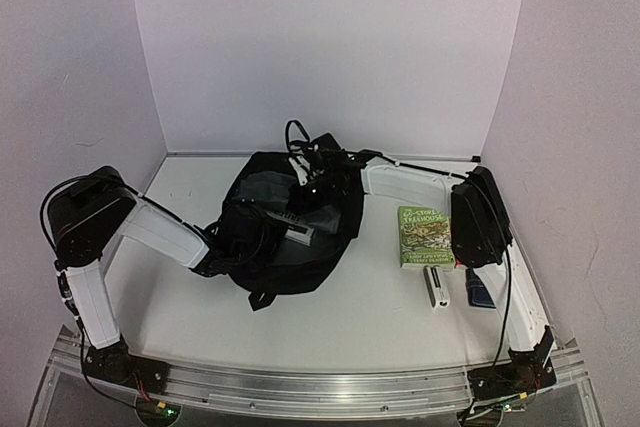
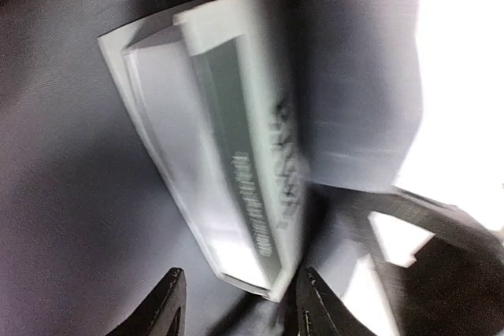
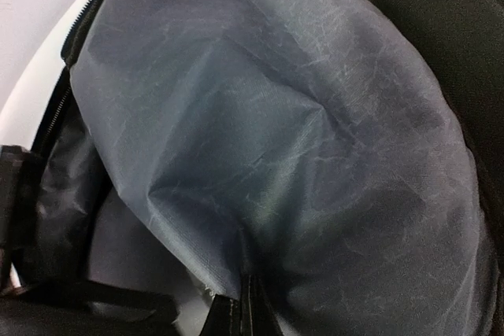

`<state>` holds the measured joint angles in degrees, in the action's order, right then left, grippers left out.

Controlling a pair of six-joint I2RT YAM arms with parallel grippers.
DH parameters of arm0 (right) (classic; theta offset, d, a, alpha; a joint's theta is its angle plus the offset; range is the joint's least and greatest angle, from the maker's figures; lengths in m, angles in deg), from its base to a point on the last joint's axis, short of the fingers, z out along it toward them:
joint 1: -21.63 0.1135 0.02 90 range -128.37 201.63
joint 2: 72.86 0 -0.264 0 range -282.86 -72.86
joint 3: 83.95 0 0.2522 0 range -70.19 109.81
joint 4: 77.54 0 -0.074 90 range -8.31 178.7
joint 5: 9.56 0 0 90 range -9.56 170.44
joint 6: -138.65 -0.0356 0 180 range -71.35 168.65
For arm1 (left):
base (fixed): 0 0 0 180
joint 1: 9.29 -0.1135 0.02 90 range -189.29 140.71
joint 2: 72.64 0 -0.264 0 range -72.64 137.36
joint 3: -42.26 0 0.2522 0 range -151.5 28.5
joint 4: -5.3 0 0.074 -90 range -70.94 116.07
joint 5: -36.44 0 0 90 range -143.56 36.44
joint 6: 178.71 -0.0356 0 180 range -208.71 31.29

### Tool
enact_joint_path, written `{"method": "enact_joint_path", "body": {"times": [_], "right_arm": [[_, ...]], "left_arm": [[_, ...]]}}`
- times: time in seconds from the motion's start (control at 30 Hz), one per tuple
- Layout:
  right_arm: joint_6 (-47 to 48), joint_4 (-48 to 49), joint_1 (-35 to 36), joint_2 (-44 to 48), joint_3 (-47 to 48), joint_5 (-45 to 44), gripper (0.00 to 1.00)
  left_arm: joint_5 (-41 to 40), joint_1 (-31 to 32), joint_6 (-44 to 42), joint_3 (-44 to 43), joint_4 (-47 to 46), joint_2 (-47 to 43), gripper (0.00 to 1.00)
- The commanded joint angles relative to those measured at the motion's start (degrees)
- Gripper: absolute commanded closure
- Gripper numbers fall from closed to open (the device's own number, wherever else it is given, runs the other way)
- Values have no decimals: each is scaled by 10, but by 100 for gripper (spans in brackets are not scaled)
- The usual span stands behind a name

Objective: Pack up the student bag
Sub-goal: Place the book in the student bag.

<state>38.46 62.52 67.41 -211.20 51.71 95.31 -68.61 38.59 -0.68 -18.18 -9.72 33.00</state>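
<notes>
The student bag (image 1: pixel 338 239), black with a grey lining, lies open in the middle of the table. My left gripper (image 1: pixel 250 235) reaches into it from the left. In the left wrist view its jaws (image 2: pixel 242 303) stand apart around the near end of a white and grey book-like pack (image 2: pixel 228 155) that lies on the lining. The right finger is close to the pack's corner and the left finger is clear of it; the picture is blurred. My right gripper (image 1: pixel 312 181) is at the bag's far rim, shut (image 3: pixel 244 308) on a fold of the grey lining (image 3: pixel 315 155).
A green paperback (image 1: pixel 424 237) lies to the right of the bag, under the right arm's elbow. A small white device (image 1: pixel 436 288) and a dark-blue case (image 1: pixel 480 293) lie nearer the front right. White walls close in the back and both sides.
</notes>
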Motion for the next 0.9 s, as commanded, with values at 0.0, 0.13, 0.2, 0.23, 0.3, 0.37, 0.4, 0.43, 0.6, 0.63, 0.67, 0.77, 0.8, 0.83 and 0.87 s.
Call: {"method": "enact_joint_path", "body": {"times": [0.0,0.13,0.2,0.23,0.3,0.37,0.4,0.43,0.6,0.63,0.67,0.77,0.8,0.83,0.87], "right_arm": [[-21,10,11,75,-30,20,100],[-32,13,23,88,-43,36,100],[-34,14,26,91,-42,40,100],[-34,14,26,91,-39,39,100],[-32,14,26,91,-37,34,100],[-27,14,25,92,-38,29,100],[-23,13,24,92,-40,23,100],[-18,13,22,91,-41,15,100],[1,13,-7,68,-41,-6,81],[2,13,-12,62,-41,-5,74],[4,13,-17,58,-44,-5,66],[12,11,-19,56,-53,2,46],[14,11,-19,59,-55,5,41],[16,10,-19,63,-57,7,35],[20,8,-20,69,-60,8,31]], "left_arm": [[6,-11,-46,-23,-68,36,57],[26,-25,-75,-44,-106,61,68],[36,-28,-90,-49,-128,68,73],[38,-29,-100,-51,-130,67,75],[40,-29,-117,-52,-122,58,78],[46,-29,-124,-42,-122,44,78],[52,-28,-129,-32,-123,33,75],[58,-26,-133,-21,-121,22,70],[46,1,-151,30,-31,-73,41],[41,7,-157,35,-8,-96,36],[38,11,-161,40,14,-116,32],[26,15,-165,48,83,-166,20],[20,14,-170,47,107,-183,16],[16,14,-176,45,129,-196,13],[14,14,-182,41,150,-208,9]]}}
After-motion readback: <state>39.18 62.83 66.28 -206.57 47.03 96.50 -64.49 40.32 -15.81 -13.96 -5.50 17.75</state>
